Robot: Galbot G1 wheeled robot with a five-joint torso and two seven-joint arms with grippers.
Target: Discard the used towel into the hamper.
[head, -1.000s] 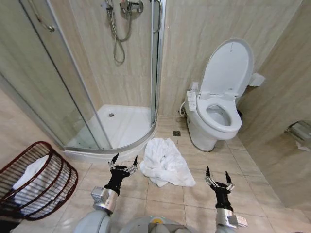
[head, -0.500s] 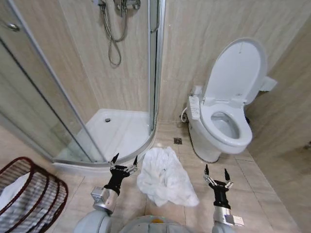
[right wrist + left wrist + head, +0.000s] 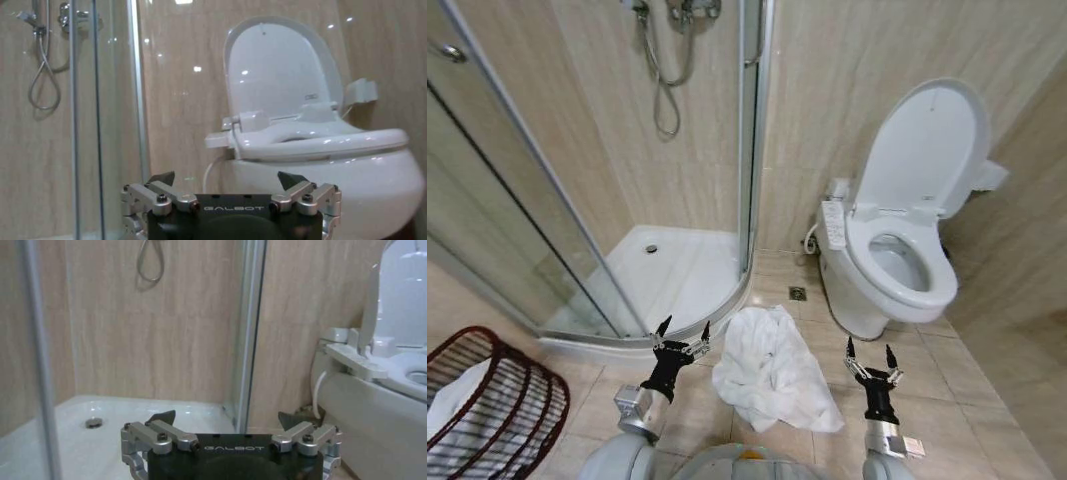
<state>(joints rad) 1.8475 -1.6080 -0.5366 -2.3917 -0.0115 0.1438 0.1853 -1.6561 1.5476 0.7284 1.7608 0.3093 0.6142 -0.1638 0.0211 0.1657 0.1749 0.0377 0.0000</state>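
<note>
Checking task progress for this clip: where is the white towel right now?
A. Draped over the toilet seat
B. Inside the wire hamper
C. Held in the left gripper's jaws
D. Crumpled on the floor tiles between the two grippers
D: the towel lies crumpled on the tiles between the left gripper and right gripper, both with open, empty jaws; the hamper stands apart to the robot's left.
</note>
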